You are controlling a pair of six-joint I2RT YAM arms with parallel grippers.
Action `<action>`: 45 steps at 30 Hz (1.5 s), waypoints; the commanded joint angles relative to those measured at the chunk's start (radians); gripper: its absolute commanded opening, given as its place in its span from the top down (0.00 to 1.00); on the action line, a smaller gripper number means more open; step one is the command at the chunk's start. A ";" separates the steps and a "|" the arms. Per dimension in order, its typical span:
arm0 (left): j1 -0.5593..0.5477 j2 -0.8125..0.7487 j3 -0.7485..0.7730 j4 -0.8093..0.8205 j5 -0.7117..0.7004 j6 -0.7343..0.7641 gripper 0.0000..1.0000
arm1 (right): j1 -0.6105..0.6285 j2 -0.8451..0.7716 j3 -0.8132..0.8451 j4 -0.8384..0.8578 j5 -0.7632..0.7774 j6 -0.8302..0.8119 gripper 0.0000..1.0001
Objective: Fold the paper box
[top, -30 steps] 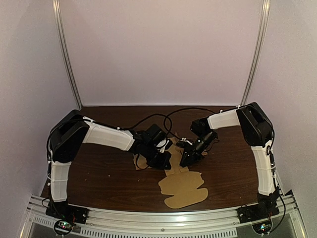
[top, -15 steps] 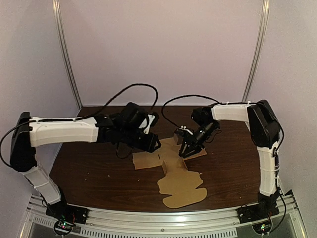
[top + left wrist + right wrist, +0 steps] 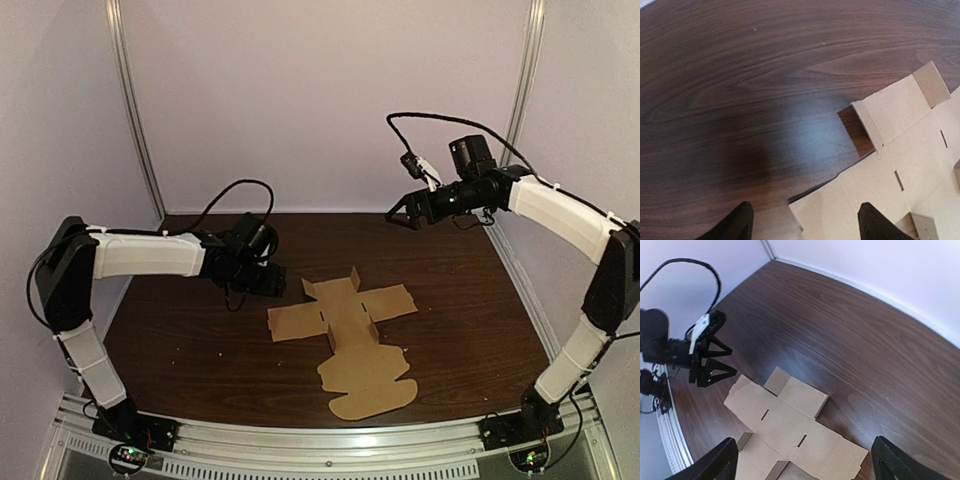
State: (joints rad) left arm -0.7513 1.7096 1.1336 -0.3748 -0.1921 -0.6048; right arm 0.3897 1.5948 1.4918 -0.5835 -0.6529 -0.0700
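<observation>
A brown cardboard box blank [image 3: 345, 325] lies unfolded on the dark wooden table [image 3: 200, 350], with a few small flaps slightly raised. Its left wing shows in the left wrist view as the cardboard [image 3: 900, 150], and the right wrist view sees most of the blank [image 3: 785, 415] from above. My left gripper [image 3: 270, 281] hovers low just left of the blank, open and holding nothing [image 3: 805, 225]. My right gripper [image 3: 405, 213] is raised high at the back right, well away from the blank, open and also holding nothing [image 3: 805, 465]. The left gripper [image 3: 707, 357] is visible from there too.
Pale walls close the table at the back and sides, with metal posts [image 3: 135, 110] in the back corners. Black cables [image 3: 235, 190] loop above both arms. An aluminium rail [image 3: 320, 455] runs along the near edge.
Both grippers have left the blank. The right arm swung up and back to the right; the left arm drew back to the left. The blank now lies uncovered.
</observation>
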 commanded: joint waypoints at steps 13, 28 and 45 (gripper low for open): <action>-0.001 -0.002 -0.051 0.023 0.156 -0.224 0.38 | -0.008 0.661 0.506 -0.373 0.023 0.051 0.36; -0.002 -0.191 -0.293 0.007 0.085 -0.307 0.38 | 0.087 0.824 0.635 -0.426 0.107 0.144 0.44; -0.026 -0.217 -0.404 0.207 0.082 -0.377 0.36 | 0.102 0.735 0.580 -0.357 0.102 0.277 1.00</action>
State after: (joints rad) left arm -0.7662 1.5185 0.7902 -0.3363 -0.1127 -0.9512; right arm 0.4889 2.4378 2.1151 -0.9817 -0.5488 0.1665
